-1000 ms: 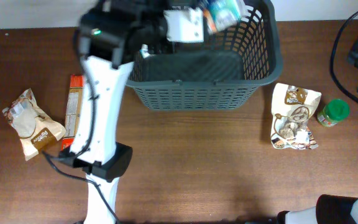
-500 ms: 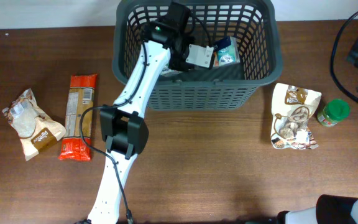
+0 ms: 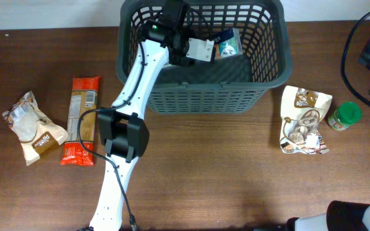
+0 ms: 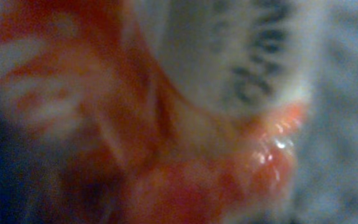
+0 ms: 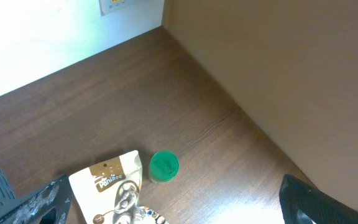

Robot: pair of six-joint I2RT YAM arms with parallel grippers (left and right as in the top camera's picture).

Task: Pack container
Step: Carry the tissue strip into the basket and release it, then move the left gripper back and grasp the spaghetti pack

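The left hand sits inside the shopping basket, opening beside a teal packet. The right hand, right of the basket, has fingers apart.

The container is dark grey, its walls a slotted lattice; the table is brown wood grain. The small pack is teal and white, the long wrapper orange-red with a tan middle, the jar lid green

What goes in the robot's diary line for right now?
left gripper: opening beside teal packet | where: within container | right gripper: open
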